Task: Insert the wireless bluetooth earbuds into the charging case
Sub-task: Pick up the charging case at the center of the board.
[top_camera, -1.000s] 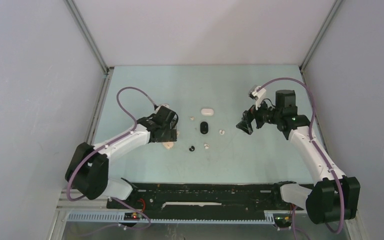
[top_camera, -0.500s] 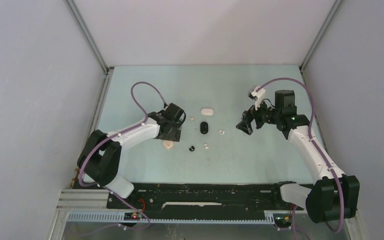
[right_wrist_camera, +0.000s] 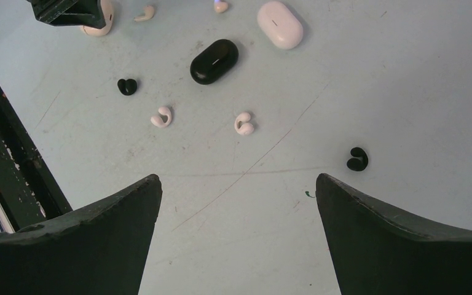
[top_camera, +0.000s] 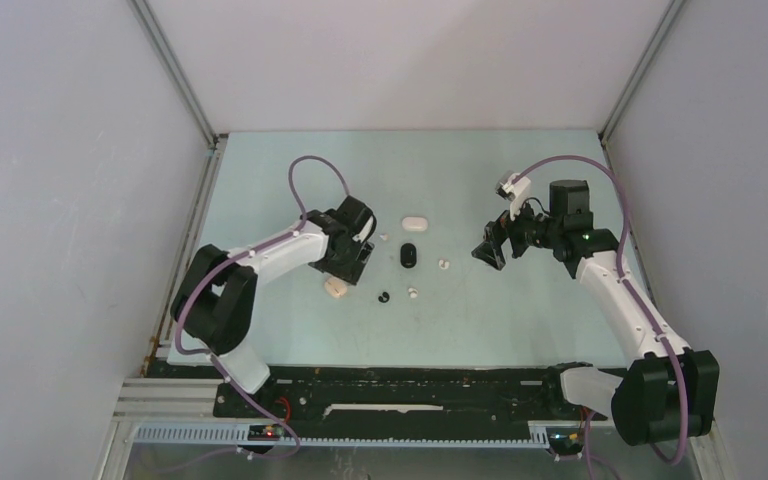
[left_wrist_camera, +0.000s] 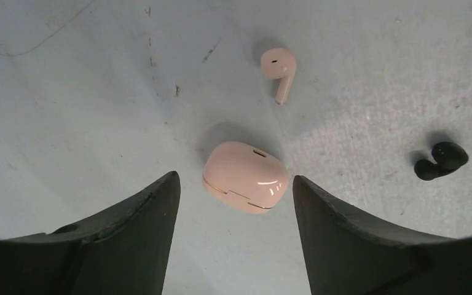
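Left pincer (left_wrist_camera: 234, 182), jaws apart, I hang over the closed pink case (left_wrist_camera: 246, 176); pink earbud (left_wrist_camera: 278, 69) lies at twelve o'clock beyond it, stem toward me.

Desk (top_camera: 520, 180): pale blue-green, scuffed and finely scratched where I looked down on it.
Cases: white case (top_camera: 415, 223) lay farthest from me, black case (top_camera: 409, 256) just nearer, beige case (left_wrist_camera: 246, 177) off to their left, shut; none touched.
White buds: first white bud (right_wrist_camera: 161, 116) beside the near black bud (right_wrist_camera: 126, 86); second white bud (right_wrist_camera: 243, 123) right of the black case.
Lone black bud (right_wrist_camera: 357, 158): well apart on my right.
Beige buds: stemmed beige bud (left_wrist_camera: 279, 67) near the beige case; small beige bud (top_camera: 384, 237) left of the white case.
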You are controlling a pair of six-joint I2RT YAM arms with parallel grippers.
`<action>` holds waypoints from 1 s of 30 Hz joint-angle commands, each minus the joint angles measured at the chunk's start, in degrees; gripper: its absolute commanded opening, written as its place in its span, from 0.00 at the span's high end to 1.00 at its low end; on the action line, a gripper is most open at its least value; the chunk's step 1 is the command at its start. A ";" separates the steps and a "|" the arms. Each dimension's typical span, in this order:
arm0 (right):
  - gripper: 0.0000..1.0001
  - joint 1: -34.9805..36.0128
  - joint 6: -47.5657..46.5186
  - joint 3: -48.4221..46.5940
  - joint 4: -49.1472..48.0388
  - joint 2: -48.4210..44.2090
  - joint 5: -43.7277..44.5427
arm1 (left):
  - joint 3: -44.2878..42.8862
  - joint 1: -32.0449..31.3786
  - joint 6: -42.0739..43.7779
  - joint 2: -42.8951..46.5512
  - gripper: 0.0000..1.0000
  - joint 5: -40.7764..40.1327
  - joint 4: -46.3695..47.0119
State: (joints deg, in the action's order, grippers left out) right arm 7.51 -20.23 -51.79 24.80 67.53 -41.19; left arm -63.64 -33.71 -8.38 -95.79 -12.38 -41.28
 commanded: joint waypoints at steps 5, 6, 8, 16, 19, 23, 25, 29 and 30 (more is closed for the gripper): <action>0.02 0.40 -0.87 -1.99 -0.28 1.03 -0.47 | 1.67 1.72 3.05 -1.97 0.28 3.64 0.51; 0.02 0.36 -0.87 -2.00 -0.28 1.03 -0.47 | 1.82 1.72 3.17 -2.14 0.28 3.36 0.53; 0.02 0.31 -0.93 -2.00 -0.27 1.01 -0.47 | 2.06 1.72 3.21 -2.42 0.29 3.87 0.41; 0.02 0.32 -0.94 -2.00 -0.19 1.03 -0.47 | 1.93 1.02 1.99 -4.13 0.33 7.76 -1.51; 0.01 0.26 -0.95 -2.00 -0.17 1.03 -0.47 | 1.77 -0.35 -0.15 -3.85 0.32 9.64 -2.90; 0.02 0.28 -0.93 -2.00 -0.16 1.22 -0.47 | 2.48 -2.55 -2.77 -2.47 0.30 14.74 -3.27; 0.02 0.36 -1.03 -1.96 -0.14 1.37 -0.39 | 3.10 -4.25 -2.93 -1.62 0.30 16.79 -2.06; 0.01 0.32 -1.04 -2.00 -0.10 1.72 -0.29 | 1.79 -6.39 -3.15 -2.05 0.30 15.79 -3.13; 0.01 0.33 -1.02 -2.00 -0.10 1.82 -0.23 | 1.30 -6.47 -3.21 -2.29 0.30 14.55 -3.78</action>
State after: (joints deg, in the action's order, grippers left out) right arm 7.55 -20.23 -51.79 24.95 68.79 -41.19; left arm -60.90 -38.96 -10.17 -99.63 1.91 -43.77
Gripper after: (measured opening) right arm 0.983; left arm 0.702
